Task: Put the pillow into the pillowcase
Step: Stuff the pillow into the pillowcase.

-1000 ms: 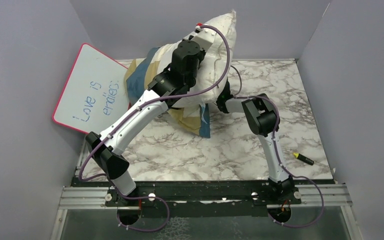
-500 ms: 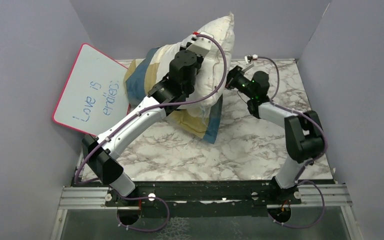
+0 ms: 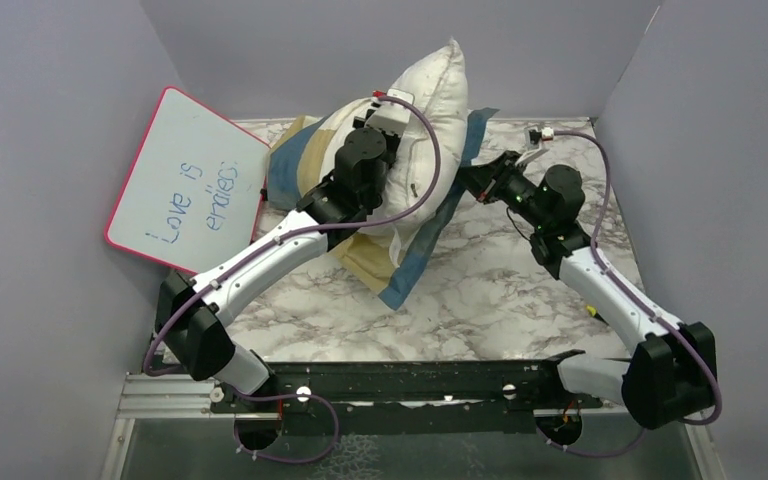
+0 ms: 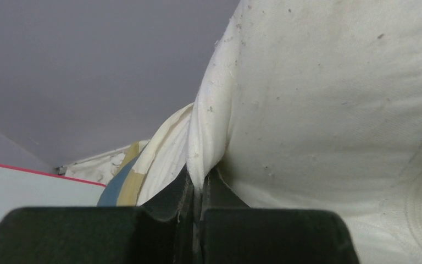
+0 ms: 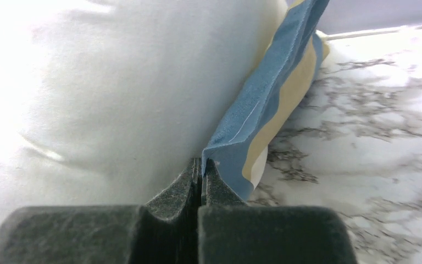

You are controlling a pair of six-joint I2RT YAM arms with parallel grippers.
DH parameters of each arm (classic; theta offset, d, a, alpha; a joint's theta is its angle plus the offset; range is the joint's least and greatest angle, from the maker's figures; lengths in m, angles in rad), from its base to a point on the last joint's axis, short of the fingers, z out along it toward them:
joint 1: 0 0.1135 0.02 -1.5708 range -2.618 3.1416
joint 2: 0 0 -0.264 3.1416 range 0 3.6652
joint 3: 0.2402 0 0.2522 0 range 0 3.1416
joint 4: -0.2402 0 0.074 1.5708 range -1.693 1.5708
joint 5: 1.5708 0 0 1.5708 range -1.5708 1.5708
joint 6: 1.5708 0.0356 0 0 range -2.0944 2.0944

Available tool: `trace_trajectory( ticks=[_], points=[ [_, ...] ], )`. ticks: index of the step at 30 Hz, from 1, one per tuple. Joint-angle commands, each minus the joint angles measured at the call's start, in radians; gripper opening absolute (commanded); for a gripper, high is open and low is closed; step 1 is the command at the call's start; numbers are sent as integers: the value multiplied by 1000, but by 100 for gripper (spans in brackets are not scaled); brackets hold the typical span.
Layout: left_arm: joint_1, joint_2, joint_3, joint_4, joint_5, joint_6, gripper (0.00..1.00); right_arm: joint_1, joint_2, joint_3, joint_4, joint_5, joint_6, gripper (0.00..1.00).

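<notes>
Left claw (image 4: 198,184): we note the jaws closed tight on a rolled seam of the pillow (image 4: 335,110). The white cloth is plump, slightly pilled and flecked with lint, and it bulges up and to the right of the fingertips. Just left of the claw a limp fold of the pillowcase (image 4: 123,187) shows tan and blue. Farther left is the pink rim of the whiteboard (image 4: 22,187).

Right claw (image 5: 200,165): the jaws are pressed together, with the blue hem corner of the pillowcase (image 5: 269,104) pinched at their tips. The sleeve runs up and away as a flat blue and tan band. The smooth white bulk of the pillow (image 5: 115,82) lies left of the claw, and the glossy veined marble table (image 5: 373,110) lies to the right.

From above, the pillow (image 3: 440,90) stands on end at the far wall, held near its top by the left claw (image 3: 385,105).

Since a second ago we record that the right arm has come out from under the pillow and stretched rightward. The right claw (image 3: 465,175) now sits at the sleeve's right edge. The pillowcase (image 3: 420,250), earlier bunched below, now has a blue strip drawn up the pillow's right side. The pillow stands more upright.
</notes>
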State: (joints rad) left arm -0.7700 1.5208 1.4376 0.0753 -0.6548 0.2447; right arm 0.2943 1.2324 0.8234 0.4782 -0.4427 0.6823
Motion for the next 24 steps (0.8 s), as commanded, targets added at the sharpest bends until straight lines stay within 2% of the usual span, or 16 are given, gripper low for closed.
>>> trace_trajectory(
  ticks=[1,5,12,16,17,19,20,21,24],
  points=[
    [44,-5,-107,-17,-27,-47,0,-7,-133,23,-74,128,-80,0],
    [52,-2,-178,7,-20,-47,0,-7,-206,-13,-15,77,-72,0],
    [98,90,-257,54,4,-77,0,-7,-302,32,-78,87,-39,0],
    [64,56,-231,18,180,-138,2,-7,-242,-52,-39,77,41,0],
    [46,32,-202,-8,251,-153,15,-7,-217,-77,-16,82,55,0],
    [31,-26,-125,-81,454,-216,49,-7,-165,-111,34,66,80,0],
    [30,-59,-89,-104,537,-254,55,-7,-136,-116,43,59,90,0],
    [30,-92,-74,-116,599,-291,56,-7,-113,-117,49,48,92,0],
    [32,-178,-54,-181,614,-336,59,-7,-75,-123,66,27,95,0]
  ],
)
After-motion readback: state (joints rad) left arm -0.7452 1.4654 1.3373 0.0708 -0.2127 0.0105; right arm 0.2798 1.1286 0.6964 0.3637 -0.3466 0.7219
